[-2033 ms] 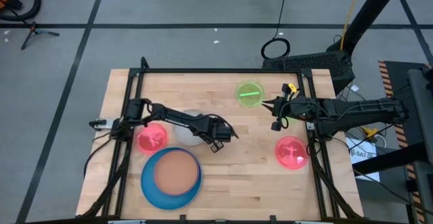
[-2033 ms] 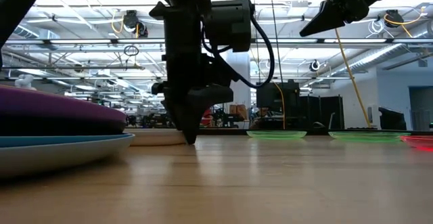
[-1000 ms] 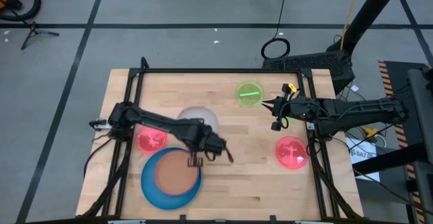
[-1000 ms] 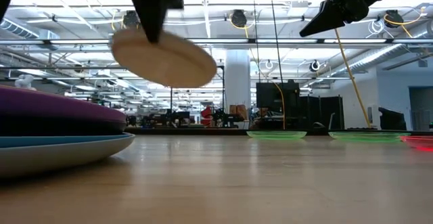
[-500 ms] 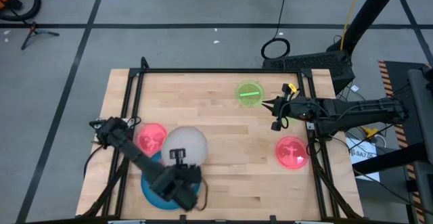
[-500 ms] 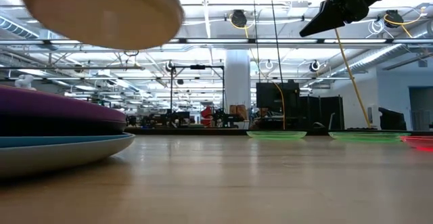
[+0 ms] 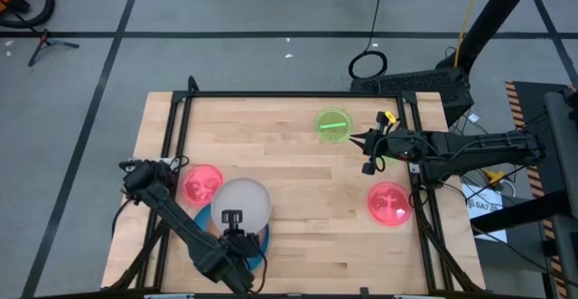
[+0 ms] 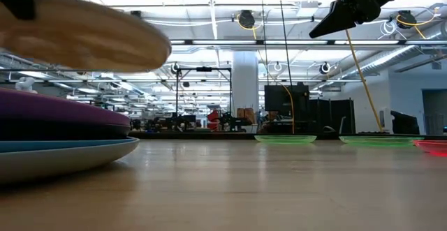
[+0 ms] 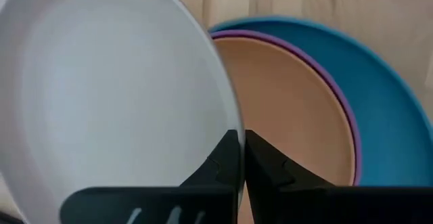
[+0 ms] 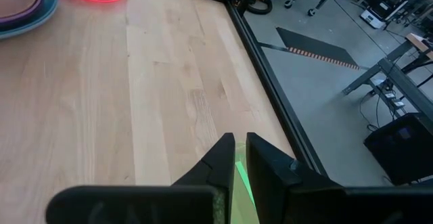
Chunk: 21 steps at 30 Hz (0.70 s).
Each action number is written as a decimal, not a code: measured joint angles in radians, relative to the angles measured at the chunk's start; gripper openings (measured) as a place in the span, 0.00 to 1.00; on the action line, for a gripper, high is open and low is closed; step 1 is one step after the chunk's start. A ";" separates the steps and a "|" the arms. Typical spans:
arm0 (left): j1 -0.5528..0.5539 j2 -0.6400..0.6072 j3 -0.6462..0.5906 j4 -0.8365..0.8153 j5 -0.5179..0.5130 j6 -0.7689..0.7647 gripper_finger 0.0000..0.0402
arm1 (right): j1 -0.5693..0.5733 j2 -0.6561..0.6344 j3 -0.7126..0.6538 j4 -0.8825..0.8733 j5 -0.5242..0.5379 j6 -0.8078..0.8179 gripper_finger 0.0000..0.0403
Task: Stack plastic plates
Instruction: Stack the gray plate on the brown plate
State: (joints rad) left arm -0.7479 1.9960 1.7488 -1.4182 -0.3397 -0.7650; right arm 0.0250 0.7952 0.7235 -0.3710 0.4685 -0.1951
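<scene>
Much of the stack is covered from above: the whitish plate (image 7: 241,200), held aloft by the left gripper (image 7: 232,219), hides part of the blue plate (image 7: 256,242) and the arm hides more, leaving blue showing at the left and lower right. Seen from the left wrist, the fingers (image 9: 226,158) are pinching the whitish plate's rim, with the orange-brown plate (image 9: 291,102) lying in a purple plate (image 9: 345,109), itself inside the blue one below. At table height the raised plate is cut off at the picture's edge, hanging tilted above the purple and blue stack (image 8: 63,137). One pink plate (image 7: 202,183) sits just beside the stack; another pink plate (image 7: 389,201) lies near the table's right side. A neon green plate (image 7: 332,125) rests near the right gripper (image 7: 355,137), whose fingers are slightly apart, empty, hovering above the wood.
</scene>
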 joint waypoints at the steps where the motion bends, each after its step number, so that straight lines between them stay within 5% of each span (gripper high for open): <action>1: 0.000 0.000 -0.008 0.004 0.006 0.000 0.02 | 0.000 0.000 0.000 0.000 0.000 0.000 0.08; 21: -0.055 0.000 -0.103 0.113 0.133 0.083 0.05 | 0.000 0.000 0.000 0.000 0.000 -0.001 0.08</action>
State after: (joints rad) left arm -0.8028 1.9957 1.6455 -1.3048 -0.2066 -0.6823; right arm 0.0250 0.7952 0.7235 -0.3707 0.4683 -0.1959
